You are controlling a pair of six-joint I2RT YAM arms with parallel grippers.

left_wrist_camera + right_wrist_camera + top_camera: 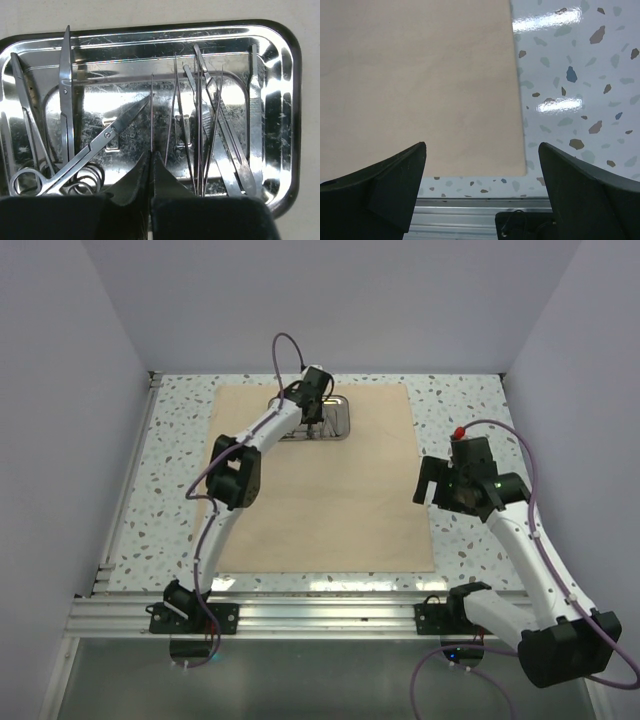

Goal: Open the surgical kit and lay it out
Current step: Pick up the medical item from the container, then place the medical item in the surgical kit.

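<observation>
The beige cloth wrap (320, 480) lies spread flat on the table. The shiny steel tray (338, 428) sits on its far edge. In the left wrist view the tray (280, 60) holds scissors (85, 155), forceps (30, 120), tweezers (225, 130) and thin probes. My left gripper (316, 424) is down in the tray, its jaws shut on a thin silver probe (152, 112) that points away from the fingertips (140, 175). My right gripper (432, 484) is wide open and empty, above the cloth's right edge (517, 100).
The speckled white tabletop (470, 410) surrounds the cloth. An aluminium rail (330, 612) runs along the near edge, also seen in the right wrist view (460, 215). White walls close in the left, right and back.
</observation>
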